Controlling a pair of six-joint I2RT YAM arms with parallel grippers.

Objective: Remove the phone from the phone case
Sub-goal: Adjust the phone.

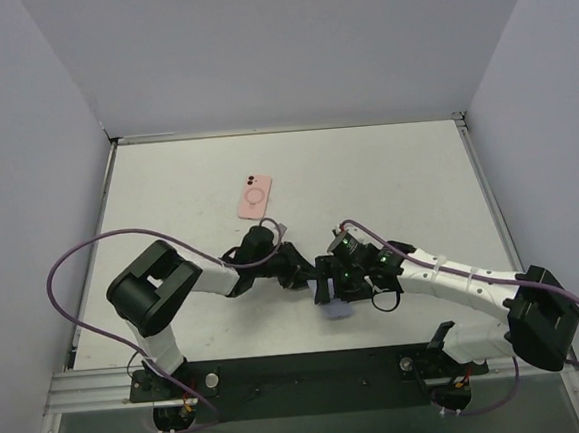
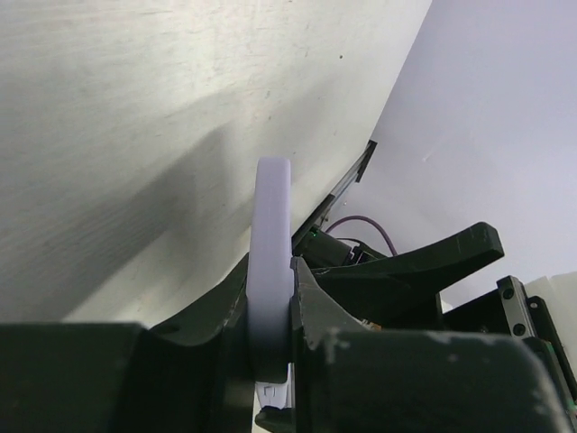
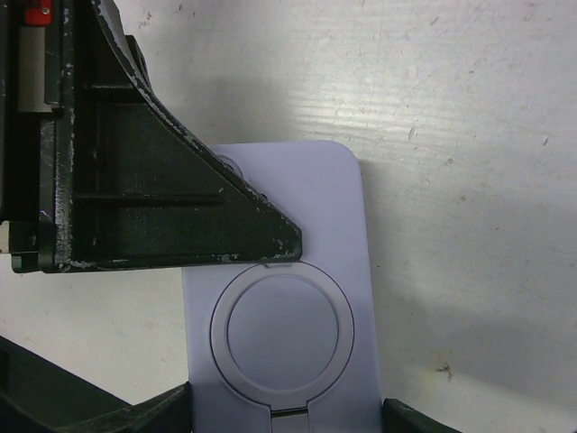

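Phone case (image 1: 332, 301), lavender, is held edge-on over the counter (image 1: 398, 188), nearer the arm bases than the pink phone (image 1: 255, 196). Left end effector (image 2: 270, 311) clamps across its thickness, likely bracing it. Right end effector (image 1: 346, 277) overlaps its ringed back, perhaps to pry; I cannot tell its grip.

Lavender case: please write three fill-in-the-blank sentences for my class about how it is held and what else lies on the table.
1. In the left wrist view, the left hand is shut on the thin ____ of the lavender case.
2. In the right wrist view, the back of the case bears a round ____.
3. Farther back on the table, a ____ phone-shaped object lies flat, touched by neither hand.

Missing words: edge; ring; pink.
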